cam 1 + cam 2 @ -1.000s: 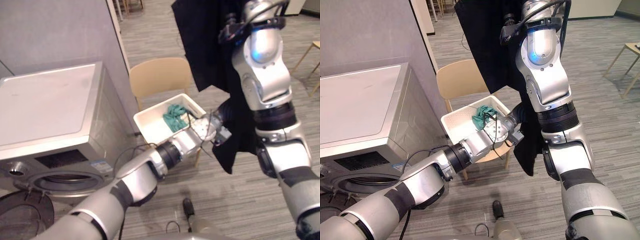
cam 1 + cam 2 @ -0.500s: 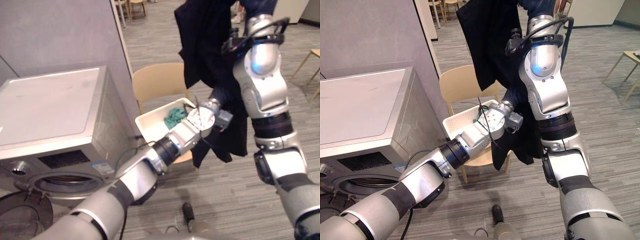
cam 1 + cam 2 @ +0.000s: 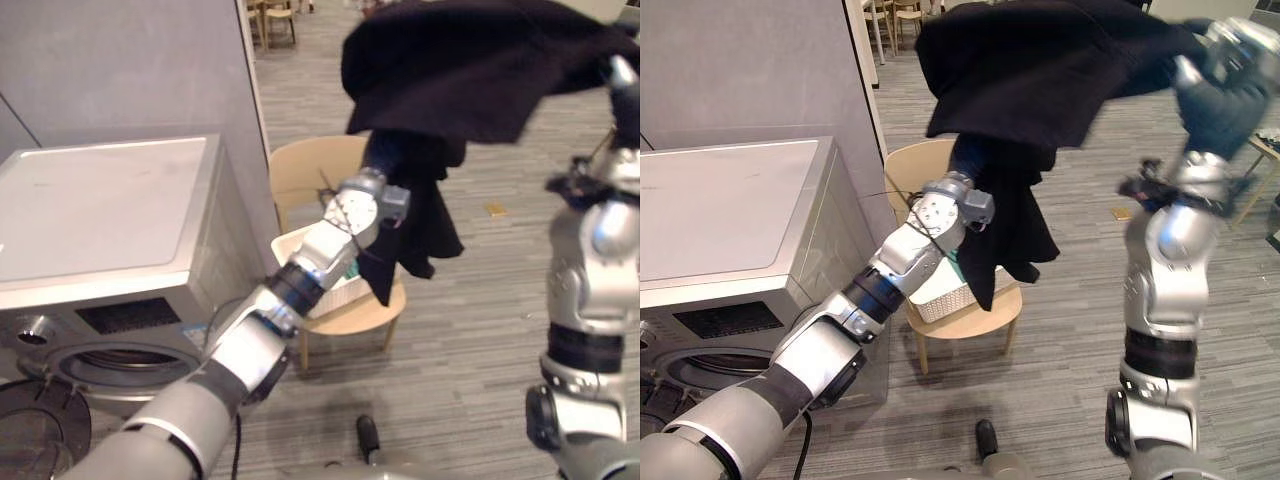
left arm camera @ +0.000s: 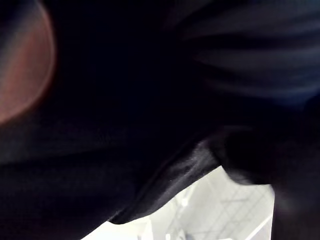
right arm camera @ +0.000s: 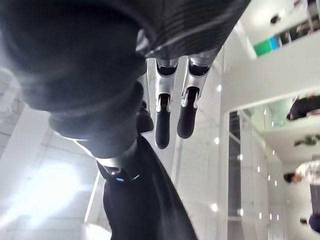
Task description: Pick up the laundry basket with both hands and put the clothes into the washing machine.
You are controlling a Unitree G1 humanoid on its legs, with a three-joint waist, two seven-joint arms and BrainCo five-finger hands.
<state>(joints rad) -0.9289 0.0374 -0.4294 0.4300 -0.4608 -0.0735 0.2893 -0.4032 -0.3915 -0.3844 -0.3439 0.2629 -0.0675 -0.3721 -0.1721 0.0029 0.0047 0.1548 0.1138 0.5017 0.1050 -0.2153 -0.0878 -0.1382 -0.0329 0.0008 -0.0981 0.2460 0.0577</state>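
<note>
I judge the task less than half done: the black garment [image 3: 470, 70] is up in the air, spread between my two hands, well apart from the washing machine [image 3: 100, 215], whose round door [image 3: 35, 430] is open. My left hand [image 3: 385, 155] is closed on the cloth. My right hand [image 5: 162, 120] shows straight fingers, with the cloth hanging beside the thumb. The white laundry basket [image 3: 940, 295] stands on a wooden chair [image 3: 310, 165], on a grey plank floor [image 3: 480, 300] beside a grey wall [image 3: 120, 70].

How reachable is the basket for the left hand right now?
Probably not directly: the left hand is raised above the basket and closed on the black garment, which hangs down by it. It'd likely need to shed that first.
</note>
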